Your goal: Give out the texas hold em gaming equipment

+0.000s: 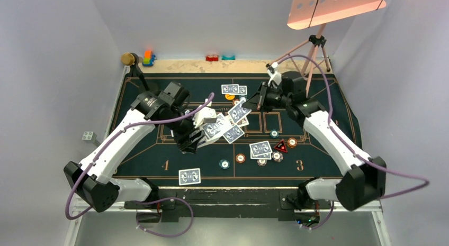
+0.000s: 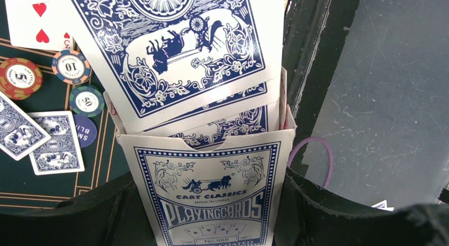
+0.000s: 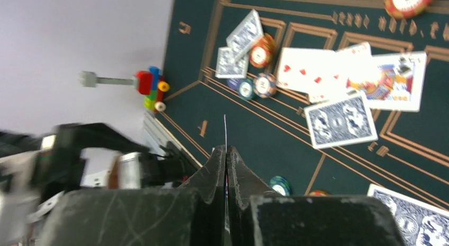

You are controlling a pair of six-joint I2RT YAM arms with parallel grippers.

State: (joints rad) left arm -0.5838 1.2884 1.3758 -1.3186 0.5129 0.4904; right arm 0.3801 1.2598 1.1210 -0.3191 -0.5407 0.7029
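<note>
The left gripper (image 2: 212, 227) is clamping the card box (image 2: 212, 193), fingers closed on its sides, with cards (image 2: 174, 55) fanning out of its mouth beyond the fingertips. The right gripper (image 3: 226, 164) is pinching one card (image 3: 225, 130) edge-on, fingers all but shut on it — dealing seems to be the step in hand. Next, that card probably needs pulling clear and laying flat at a seat. Below both grippers, the mat (image 1: 148, 161) is carrying dealt cards (image 1: 189, 176), chips (image 1: 240, 157) and a red marker (image 1: 280, 146); pale walls are closing in the table — blocks (image 1: 148, 58) sitting well beyond the left fingers.
</note>
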